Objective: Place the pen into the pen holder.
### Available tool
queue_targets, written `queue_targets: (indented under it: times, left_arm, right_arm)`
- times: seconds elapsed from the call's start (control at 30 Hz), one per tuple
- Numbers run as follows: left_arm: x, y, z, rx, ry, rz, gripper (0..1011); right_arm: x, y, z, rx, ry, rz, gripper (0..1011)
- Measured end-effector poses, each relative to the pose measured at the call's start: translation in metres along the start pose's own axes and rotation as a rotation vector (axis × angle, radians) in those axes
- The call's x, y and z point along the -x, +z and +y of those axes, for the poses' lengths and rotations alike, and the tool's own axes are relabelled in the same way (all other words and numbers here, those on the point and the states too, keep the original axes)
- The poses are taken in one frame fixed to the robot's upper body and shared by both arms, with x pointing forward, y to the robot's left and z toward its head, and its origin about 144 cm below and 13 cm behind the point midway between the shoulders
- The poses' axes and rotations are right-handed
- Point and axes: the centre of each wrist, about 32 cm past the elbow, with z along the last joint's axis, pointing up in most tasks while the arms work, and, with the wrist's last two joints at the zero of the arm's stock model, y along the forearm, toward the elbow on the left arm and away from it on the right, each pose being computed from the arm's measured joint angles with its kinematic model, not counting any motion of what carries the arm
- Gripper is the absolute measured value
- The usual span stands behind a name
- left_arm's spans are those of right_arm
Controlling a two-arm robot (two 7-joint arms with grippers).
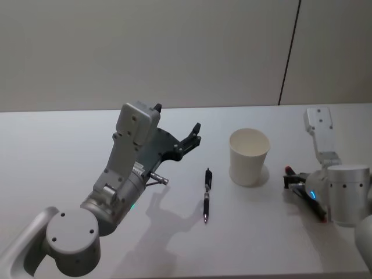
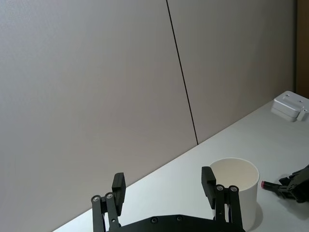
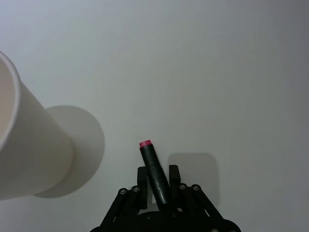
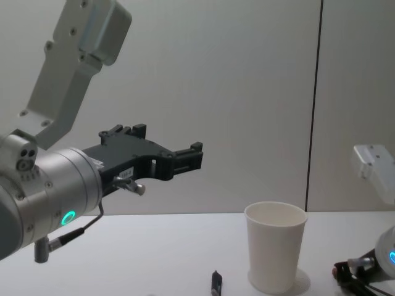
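Note:
A black pen (image 1: 207,194) lies on the white table, just left of the pen holder (image 1: 249,157), a plain white paper cup standing upright. Its tip (image 4: 216,283) shows beside the cup (image 4: 276,246) in the chest view. My left gripper (image 1: 195,136) hangs open in the air, behind and left of that pen, fingers (image 2: 118,188) spread wide and facing the cup (image 2: 236,193). My right gripper (image 1: 292,179) rests low on the table right of the cup. It is shut on a second dark pen with a pink-red end (image 3: 153,166).
The white tabletop (image 1: 70,145) runs back to a plain grey wall with a dark vertical seam (image 1: 289,52). My right arm's white wrist housing (image 1: 318,123) stands right of the cup.

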Motion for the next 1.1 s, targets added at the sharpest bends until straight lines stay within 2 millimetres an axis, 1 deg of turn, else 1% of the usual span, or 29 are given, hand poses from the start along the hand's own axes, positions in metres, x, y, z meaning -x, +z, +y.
queue_targets:
  times: [0.03, 0.07, 0.1, 0.13, 0.6, 1.1]
  left_arm:
    - [0.0, 0.0, 0.0, 0.0, 0.0, 0.0, 1000]
    - [0.0, 0.0, 0.0, 0.0, 0.0, 0.0, 1000]
    - [0.0, 0.0, 0.0, 0.0, 0.0, 0.0, 1000]
    - [0.0, 0.0, 0.0, 0.0, 0.0, 0.0, 1000]
    - [0.0, 0.0, 0.0, 0.0, 0.0, 0.0, 1000]
    - [0.0, 0.0, 0.0, 0.0, 0.0, 0.0, 1000]
  right_arm:
    - [0.0, 0.0, 0.0, 0.002, -0.001, -0.001, 272]
    - [0.0, 0.0, 0.001, 0.004, -0.003, -0.002, 229]
    - [0.0, 0.0, 0.001, 0.006, -0.005, -0.002, 229]
    - [0.001, 0.001, 0.001, 0.009, -0.008, -0.003, 187]
    - [0.001, 0.002, 0.003, 0.006, -0.019, -0.011, 184]
    - [-0.001, 0.006, -0.011, -0.161, 0.024, -0.017, 184]
